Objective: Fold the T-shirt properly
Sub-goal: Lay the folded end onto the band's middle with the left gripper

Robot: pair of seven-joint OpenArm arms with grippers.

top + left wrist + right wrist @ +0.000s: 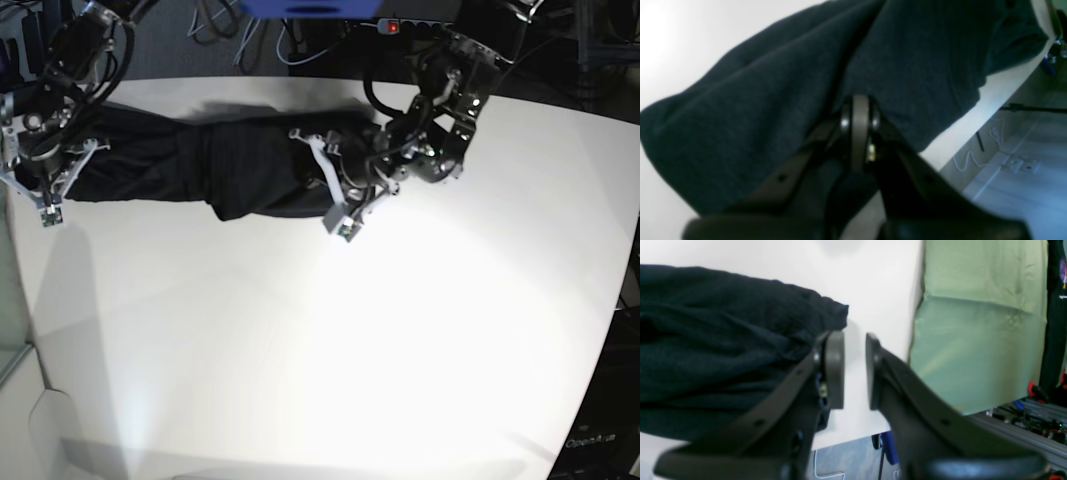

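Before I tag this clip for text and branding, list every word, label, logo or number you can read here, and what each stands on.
"OpenArm": faint, on the dark base at the base view's bottom right corner.
Small print on a dark hanging cloth: too blurred to read.
T-shirt: plain, no print.

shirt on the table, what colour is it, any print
Plain black shirt, no print; shows best in the base view.

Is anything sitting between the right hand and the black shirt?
No, nothing visible. The right hand is mostly closed at the edge of the T-shirt, with only bare white table showing between its fingers.
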